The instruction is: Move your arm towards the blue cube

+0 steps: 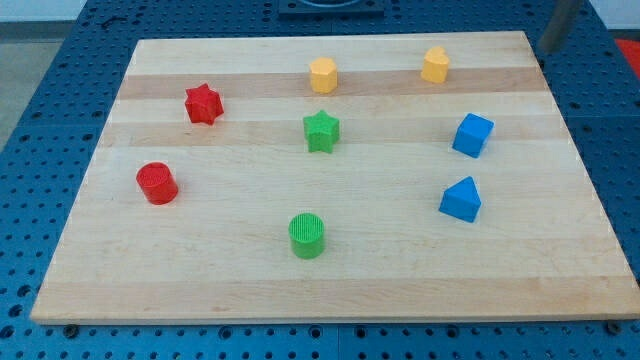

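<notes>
The blue cube (473, 135) sits on the wooden board (560, 260) at the view's right, above the middle. A blue wedge-shaped block (461, 199) lies below it. My rod enters at the view's top right corner, and my tip (548, 47) is just beyond the board's top right corner, above and to the right of the blue cube and well apart from it. The nearest block to my tip is a yellow block (435, 64).
A second yellow block (323, 75) is at top centre. A green star (321, 131) is mid-board and a green cylinder (307, 236) is lower centre. A red star (203, 104) and a red cylinder (157, 184) are at the left.
</notes>
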Robot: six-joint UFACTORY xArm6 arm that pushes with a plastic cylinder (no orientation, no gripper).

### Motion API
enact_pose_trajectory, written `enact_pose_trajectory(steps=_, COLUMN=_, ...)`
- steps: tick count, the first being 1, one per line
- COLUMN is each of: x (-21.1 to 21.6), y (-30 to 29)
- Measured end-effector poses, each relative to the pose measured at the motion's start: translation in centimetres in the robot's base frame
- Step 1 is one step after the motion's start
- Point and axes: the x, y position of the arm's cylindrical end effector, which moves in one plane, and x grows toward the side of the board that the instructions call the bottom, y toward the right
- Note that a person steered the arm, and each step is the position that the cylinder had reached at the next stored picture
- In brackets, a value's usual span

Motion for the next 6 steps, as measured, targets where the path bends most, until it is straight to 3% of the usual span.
enact_pose_trajectory(steps=2, x=1.2, y=-0.1)
enact_pose_trajectory(steps=3, x=4.0, y=-0.1)
enact_pose_trajectory(steps=6, x=7.2, y=-9.7)
